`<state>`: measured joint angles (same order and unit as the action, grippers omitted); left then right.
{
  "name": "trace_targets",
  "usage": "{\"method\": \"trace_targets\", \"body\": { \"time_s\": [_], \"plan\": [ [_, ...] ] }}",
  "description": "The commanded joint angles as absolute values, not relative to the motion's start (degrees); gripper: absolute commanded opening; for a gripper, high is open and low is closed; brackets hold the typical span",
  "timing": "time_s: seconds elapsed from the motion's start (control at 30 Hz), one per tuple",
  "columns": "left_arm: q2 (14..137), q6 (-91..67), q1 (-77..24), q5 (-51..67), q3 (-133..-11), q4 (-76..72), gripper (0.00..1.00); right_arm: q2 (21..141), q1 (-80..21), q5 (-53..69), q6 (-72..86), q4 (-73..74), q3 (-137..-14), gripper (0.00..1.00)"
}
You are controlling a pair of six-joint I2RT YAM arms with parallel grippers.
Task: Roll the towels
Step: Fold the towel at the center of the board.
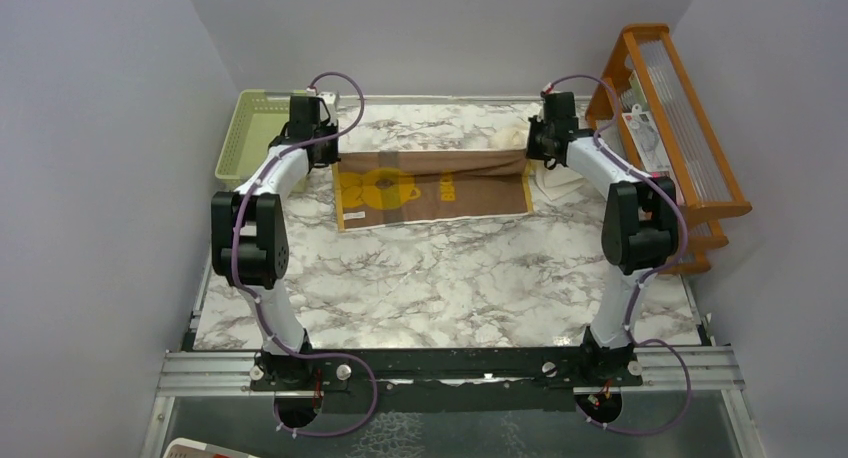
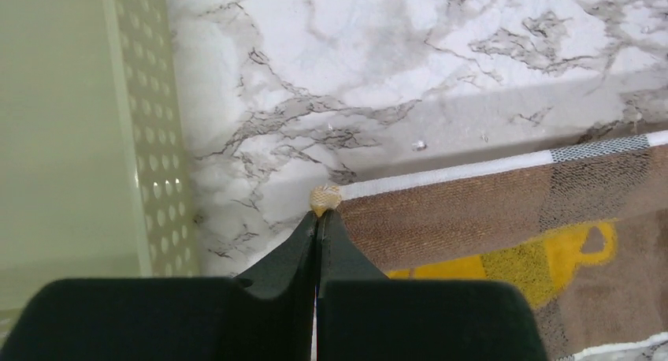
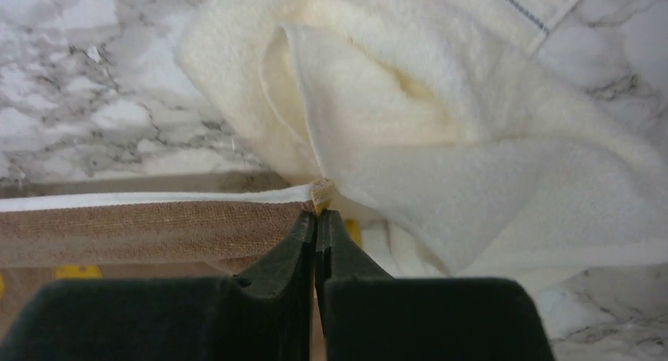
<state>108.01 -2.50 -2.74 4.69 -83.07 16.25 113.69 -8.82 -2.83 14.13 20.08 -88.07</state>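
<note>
The brown towel point(image 1: 435, 186) with mustard-yellow border lies spread across the far middle of the marble table, its far edge slightly raised. My left gripper point(image 2: 318, 213) is shut on the towel's far left corner, a yellow tip poking out between the fingertips. My right gripper point(image 3: 317, 213) is shut on the far right corner of the brown towel point(image 3: 150, 227). The cream-white towel point(image 3: 441, 132) lies crumpled just beyond and right of that corner; in the top view the cream-white towel point(image 1: 560, 178) peeks out beside the right arm.
A light-green plastic basket point(image 1: 250, 128) stands at the far left, its perforated wall point(image 2: 154, 140) close beside my left gripper. An orange wooden rack point(image 1: 680, 128) stands against the right wall. Marble tabletop point(image 1: 450, 278) stretches toward the arm bases.
</note>
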Motion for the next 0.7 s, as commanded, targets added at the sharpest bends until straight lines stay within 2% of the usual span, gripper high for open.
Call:
{"method": "trace_targets", "body": {
  "time_s": [0.0,0.13,0.37,0.67],
  "plan": [
    [101.31,-1.59,-1.71,5.71,-74.78,5.57,0.00,107.46,-7.28,-3.07,17.46,17.47,-80.57,0.01],
    [95.68,-3.41,-1.75,3.71,-65.95,1.00,0.00,103.77,-7.24,-2.63,20.18,15.20,-72.75,0.01],
    [89.80,-7.69,-1.69,0.97,-58.03,2.63,0.00,97.47,-7.21,-3.77,21.58,13.36,-63.70,0.01],
    [87.95,-20.54,-1.89,7.91,-48.87,0.94,0.00,97.41,-7.18,-2.11,22.28,12.56,-59.95,0.01]
  ]
}}
